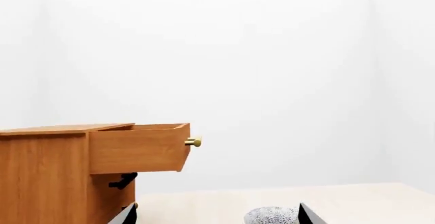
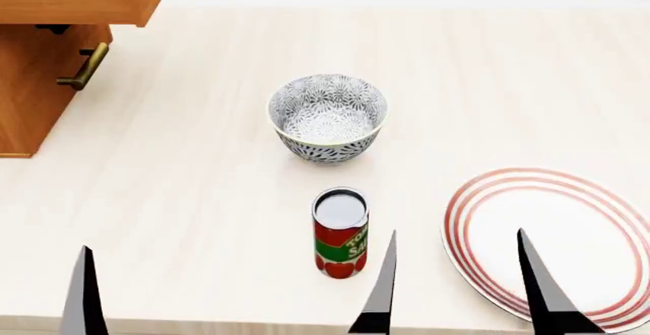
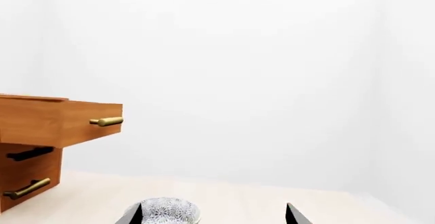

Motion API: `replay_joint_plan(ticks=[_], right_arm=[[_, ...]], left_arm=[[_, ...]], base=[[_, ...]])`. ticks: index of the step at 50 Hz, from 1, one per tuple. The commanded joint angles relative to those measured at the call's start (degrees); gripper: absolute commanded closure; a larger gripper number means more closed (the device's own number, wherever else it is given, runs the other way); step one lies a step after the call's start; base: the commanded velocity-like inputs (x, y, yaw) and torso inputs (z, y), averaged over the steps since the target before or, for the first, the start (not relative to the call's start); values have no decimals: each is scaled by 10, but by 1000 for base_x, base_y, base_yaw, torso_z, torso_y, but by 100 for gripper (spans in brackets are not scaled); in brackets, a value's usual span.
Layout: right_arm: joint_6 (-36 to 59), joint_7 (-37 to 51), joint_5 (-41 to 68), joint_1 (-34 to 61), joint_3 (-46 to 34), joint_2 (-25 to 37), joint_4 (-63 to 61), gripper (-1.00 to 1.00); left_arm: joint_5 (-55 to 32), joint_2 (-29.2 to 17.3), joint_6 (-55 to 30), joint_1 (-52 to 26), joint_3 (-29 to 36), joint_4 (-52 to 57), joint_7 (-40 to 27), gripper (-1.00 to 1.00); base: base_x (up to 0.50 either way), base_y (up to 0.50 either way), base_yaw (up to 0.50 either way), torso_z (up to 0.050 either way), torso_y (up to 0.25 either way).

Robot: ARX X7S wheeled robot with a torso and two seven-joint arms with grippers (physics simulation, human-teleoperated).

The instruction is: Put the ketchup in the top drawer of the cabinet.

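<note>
The right gripper is standing with its jaws spread wide and holding nothing; its two dark fingers are rising from the near edge of the head view, one just beside the ketchup, the other over the plate. In the right wrist view only the two fingertip corners are showing, well apart. The left gripper is likewise showing two separated tips in its wrist view, so its jaws are open and empty; in the head view only one of its fingers is appearing, the rest being cut off by the frame.

The ketchup is standing upright on the table, near its front edge, between the bowl and the robot. It is showing a silver lid and a red label with a green band and pale lettering, of which only part is facing the camera and cannot be read. The can is hidden in both wrist views, where only the bowl's patterned rim is peeking in.

The cabinet is sitting at the far left of the table, largely cropped in the head view. The top drawer is standing pulled out, overhanging the cabinet front, its brass handle seen end-on. Its interior is not visible. The lower drawer's handle is showing beneath.
</note>
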Motion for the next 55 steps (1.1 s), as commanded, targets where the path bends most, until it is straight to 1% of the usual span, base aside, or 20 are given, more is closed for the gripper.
replay_joint_plan(ticks=[1, 5, 9, 53, 55], right_arm=[[71, 4, -6, 33, 2, 18, -78, -100], [123, 0, -4, 74, 1, 26, -111, -100], [147, 0, 0, 93, 1, 27, -126, -100], [131, 21, 13, 86, -7, 43, -118, -100], [124, 23, 10, 82, -11, 45, -118, -100]], left_arm=[[-7, -9, -6, 1, 2, 18, -9, -100], [-7, -11, -11, 0, 4, 24, -13, -100], [-7, -13, -15, -1, 7, 29, -17, -100], [-20, -37, -8, -3, 21, 27, -44, -100], [-21, -37, -10, -4, 21, 28, -46, -100]], base=[[0, 0, 0, 0, 0], [0, 0, 0, 0, 0], [113, 0, 0, 0, 0], [438, 0, 0, 0, 0], [0, 0, 0, 0, 8]])
